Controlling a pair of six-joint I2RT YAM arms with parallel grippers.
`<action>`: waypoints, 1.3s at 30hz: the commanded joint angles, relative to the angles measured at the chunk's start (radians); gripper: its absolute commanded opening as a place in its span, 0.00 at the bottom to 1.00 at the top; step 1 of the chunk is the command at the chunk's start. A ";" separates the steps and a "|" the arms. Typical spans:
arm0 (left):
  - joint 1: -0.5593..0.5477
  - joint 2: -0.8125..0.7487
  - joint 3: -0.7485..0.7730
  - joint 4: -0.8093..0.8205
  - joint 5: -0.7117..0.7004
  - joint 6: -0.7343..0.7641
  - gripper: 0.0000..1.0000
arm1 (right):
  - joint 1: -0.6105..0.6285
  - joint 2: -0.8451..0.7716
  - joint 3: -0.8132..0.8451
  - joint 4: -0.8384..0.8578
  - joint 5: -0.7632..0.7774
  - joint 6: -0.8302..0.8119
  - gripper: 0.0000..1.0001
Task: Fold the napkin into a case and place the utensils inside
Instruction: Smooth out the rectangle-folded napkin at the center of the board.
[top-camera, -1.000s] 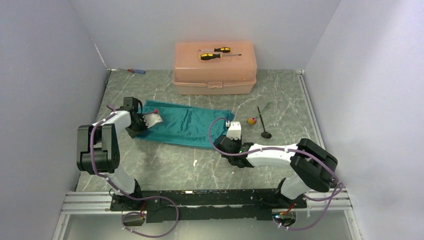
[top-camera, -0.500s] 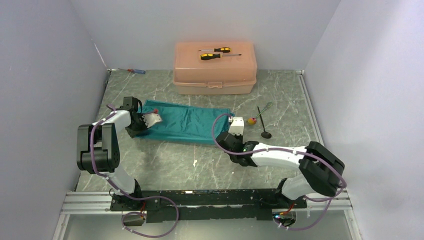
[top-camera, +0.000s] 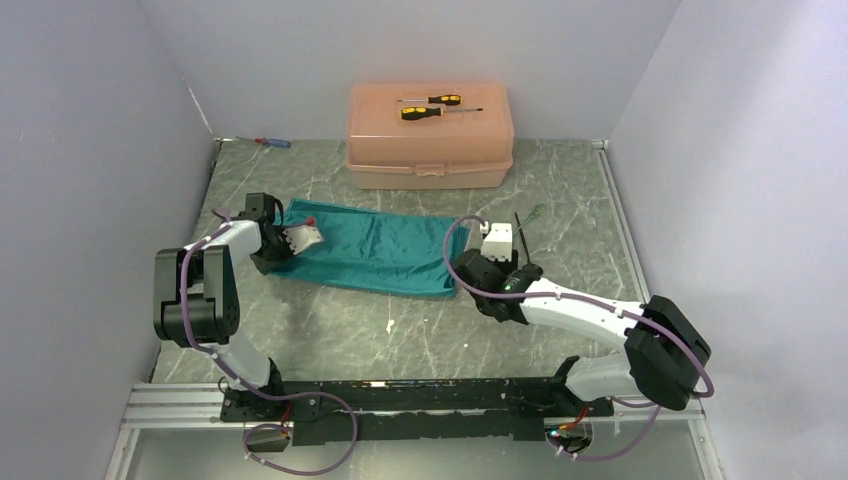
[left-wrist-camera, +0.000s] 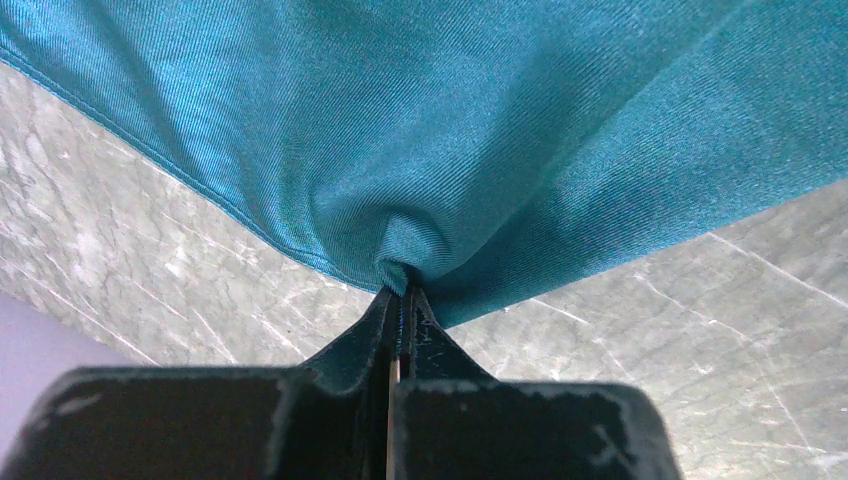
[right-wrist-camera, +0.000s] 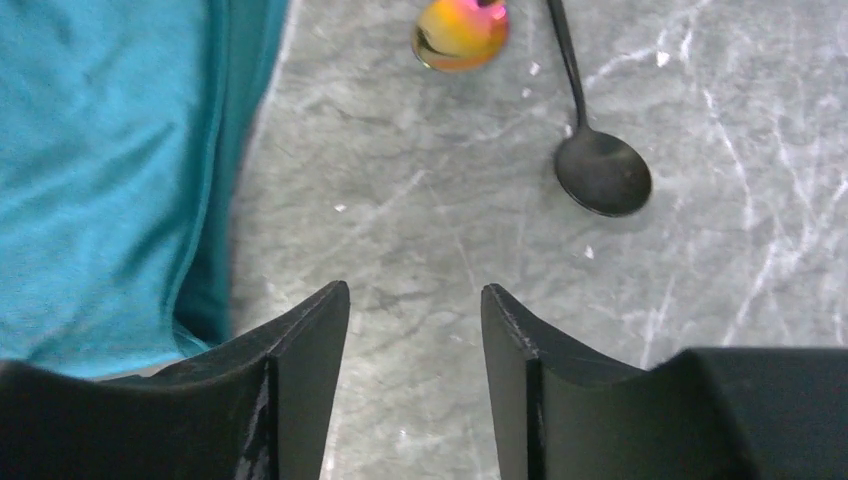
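Observation:
The teal napkin (top-camera: 370, 250) lies spread flat on the marble table (top-camera: 330, 330). My left gripper (top-camera: 303, 239) is shut on the napkin's left edge; in the left wrist view the cloth (left-wrist-camera: 430, 130) bunches into the tips of the gripper (left-wrist-camera: 400, 292). My right gripper (top-camera: 497, 240) hovers just right of the napkin's right edge, open and holding nothing (right-wrist-camera: 415, 290), with the cloth (right-wrist-camera: 100, 170) to its left. Ahead of it lies the black spoon (right-wrist-camera: 603, 175). In the top view the spoon's handle (top-camera: 519, 228) and the whisk (top-camera: 531, 212) show beside the right wrist.
A peach plastic box (top-camera: 430, 150) stands at the back with two yellow-and-black screwdrivers (top-camera: 430, 107) on its lid. A small red-and-blue screwdriver (top-camera: 272, 142) lies at the back left. A shiny yellow-pink ball (right-wrist-camera: 458, 32) sits near the spoon. Walls close in left and right.
My right gripper has moved right and farther back, off the napkin's right edge toward the utensils, and now covers the small ball in the top view. The left arm has not moved.

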 joint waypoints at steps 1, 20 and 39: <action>0.012 0.047 -0.021 -0.035 0.009 0.004 0.03 | 0.004 -0.003 0.042 -0.145 0.036 0.064 0.57; 0.012 -0.013 0.058 -0.164 0.123 -0.029 0.03 | -0.117 0.210 0.239 0.117 -0.414 0.003 0.70; 0.033 -0.053 0.121 -0.222 0.109 0.034 0.36 | 0.037 0.202 -0.019 0.114 -0.389 0.244 0.24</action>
